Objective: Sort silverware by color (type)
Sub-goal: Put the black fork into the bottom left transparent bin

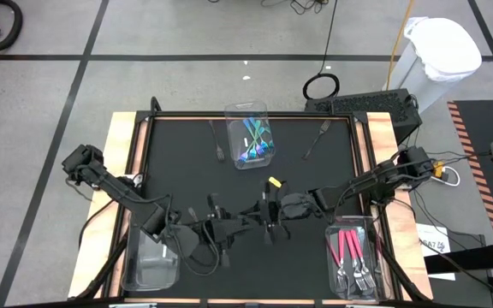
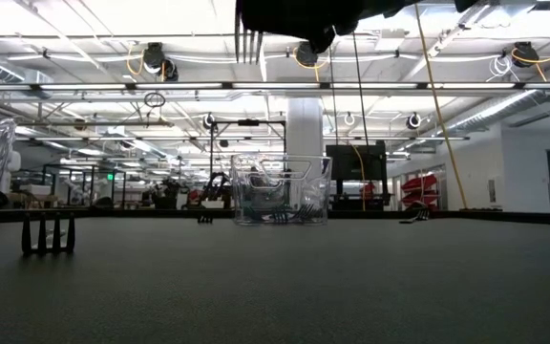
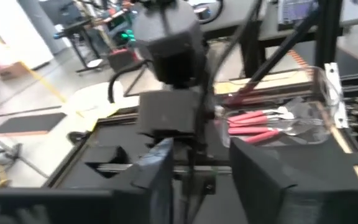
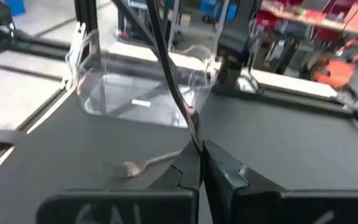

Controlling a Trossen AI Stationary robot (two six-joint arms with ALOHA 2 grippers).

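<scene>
My two grippers meet above the middle of the black table (image 1: 178,154). My right gripper (image 4: 201,167) is shut on a thin dark utensil (image 4: 173,81). My left gripper (image 3: 197,180) faces it, open, with the utensil's shaft (image 3: 191,180) in the gap between its fingers; I see no touch. Dark fork tines (image 2: 248,43) hang below the grippers in the low view. Another dark fork (image 4: 145,163) lies flat on the table near the front. Teal utensils (image 1: 253,141) sit in the far middle bin, pink-handled forks (image 1: 349,248) in the near right bin. My right gripper pinches the dark utensil's thin shaft (image 4: 194,140) between its two fingertips. The fingers come nearly level from the table's right side. The utensil is lifted clear of the table and runs up and away from the fingers, out of the top of the right wrist view.
A clear bin (image 1: 152,261) with nothing in it stands at the near left corner. A dark utensil (image 1: 216,141) and a grey fork (image 1: 317,139) lie on the far part of the table, either side of the teal bin (image 1: 248,111). A small yellow piece (image 1: 274,182) is on my right gripper.
</scene>
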